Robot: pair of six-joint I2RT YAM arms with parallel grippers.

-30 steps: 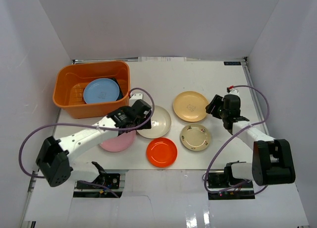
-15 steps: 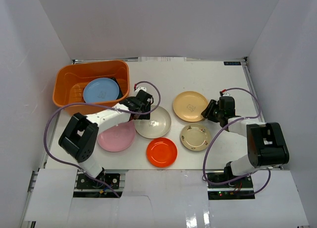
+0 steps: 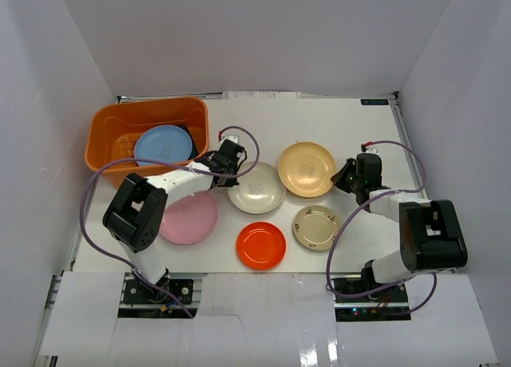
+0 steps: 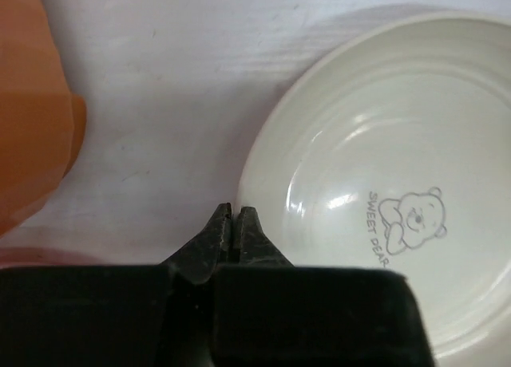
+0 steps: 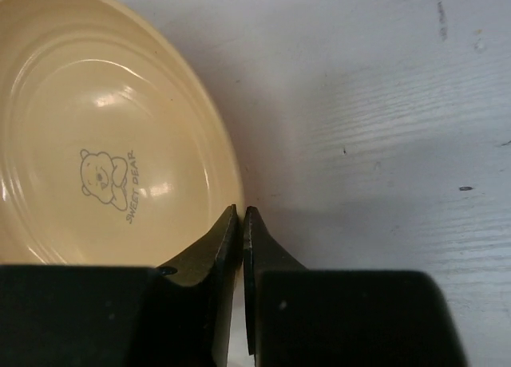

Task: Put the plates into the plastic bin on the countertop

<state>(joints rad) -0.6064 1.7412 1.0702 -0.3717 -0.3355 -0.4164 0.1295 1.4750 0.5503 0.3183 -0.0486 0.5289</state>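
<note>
Left gripper [image 4: 235, 220]: jaws pressed together, low over the countertop [image 4: 160, 104]. Cream plate [image 4: 383, 167] rim just right of the tips; orange plastic bin [image 4: 32, 104] off to their left. Right gripper [image 5: 241, 219]: jaws also closed. Tan plate [image 5: 104, 128] lies left of the tips, its rim at the left finger.

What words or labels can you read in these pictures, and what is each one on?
"SWEET PEAR", beside a bear drawing, on the tan plate.
"SWEET PEA", the rest hidden by the left gripper, on the cream plate.
Small dark sticker at the far right: too small to read.
</note>
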